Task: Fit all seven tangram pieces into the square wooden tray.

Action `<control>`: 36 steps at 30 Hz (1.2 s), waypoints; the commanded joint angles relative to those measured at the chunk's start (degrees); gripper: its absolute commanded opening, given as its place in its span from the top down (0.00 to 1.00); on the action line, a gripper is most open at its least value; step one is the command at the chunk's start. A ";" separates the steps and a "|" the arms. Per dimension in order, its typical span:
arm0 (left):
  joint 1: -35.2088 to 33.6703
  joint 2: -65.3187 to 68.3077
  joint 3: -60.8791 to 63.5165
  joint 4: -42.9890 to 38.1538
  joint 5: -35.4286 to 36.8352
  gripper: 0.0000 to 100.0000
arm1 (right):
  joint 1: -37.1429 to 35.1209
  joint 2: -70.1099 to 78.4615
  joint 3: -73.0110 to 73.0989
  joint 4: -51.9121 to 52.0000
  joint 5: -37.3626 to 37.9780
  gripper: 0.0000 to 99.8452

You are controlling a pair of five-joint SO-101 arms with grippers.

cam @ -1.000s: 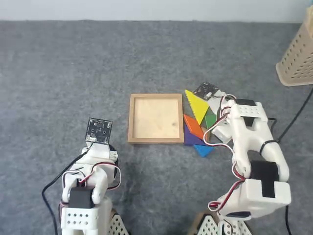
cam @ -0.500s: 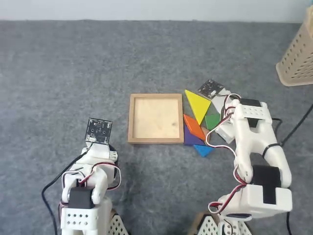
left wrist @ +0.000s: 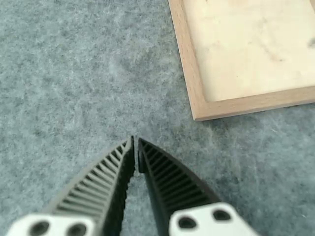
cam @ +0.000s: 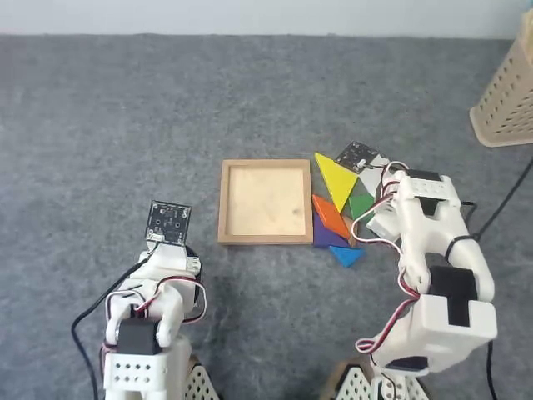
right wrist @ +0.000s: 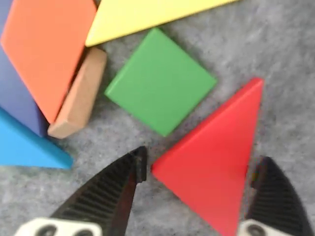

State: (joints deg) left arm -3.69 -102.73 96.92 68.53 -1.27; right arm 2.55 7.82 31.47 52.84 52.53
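Lighting bright, even, diffuse; faint soft shadows (carpet side) edge the red triangle [right wrist: 216, 157] inside the right gripper [right wrist: 201, 164].

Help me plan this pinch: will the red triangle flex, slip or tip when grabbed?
Probably stiff: the red triangle keeps crisp straight edges. Lying flat on the grey carpet, it shouldn't roll or tip. Its smooth, slanted sides might squirt from closing jaws.

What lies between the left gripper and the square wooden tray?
Only bare grey carpet lies there. The left wrist view shows it: the left gripper sits apart from the near corner of the wooden tray, with nothing on the stretch between.
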 commanded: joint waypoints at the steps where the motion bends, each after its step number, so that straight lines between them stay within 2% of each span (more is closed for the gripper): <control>1: -0.26 -0.18 -0.31 0.26 0.53 0.99 | 1.01 0.13 -2.73 1.71 0.70 0.79; 4: -0.26 -0.18 -0.31 0.26 0.53 0.99 | 1.01 0.13 -2.64 3.56 -1.85 0.86; 14: -0.26 -0.18 -0.31 0.26 0.53 0.99 | 1.45 -1.45 -2.90 6.64 -17.49 0.86; 19: -0.26 -0.18 -0.31 0.26 0.53 0.99 | 1.45 -12.00 0.00 9.63 -20.57 0.86; 24: -0.26 -0.18 -0.31 0.26 0.53 0.99 | 0.40 -28.35 5.80 12.00 -20.57 0.86; 30: -0.26 -0.18 -0.31 0.26 0.53 0.99 | -6.55 -40.04 6.68 17.10 -20.57 0.86; 36: -0.26 -0.18 -0.31 0.26 0.53 0.99 | -18.86 -40.04 1.05 17.63 -23.82 0.86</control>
State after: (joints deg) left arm -3.69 -102.73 96.92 68.53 -1.27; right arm -10.37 -29.98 38.24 69.98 29.93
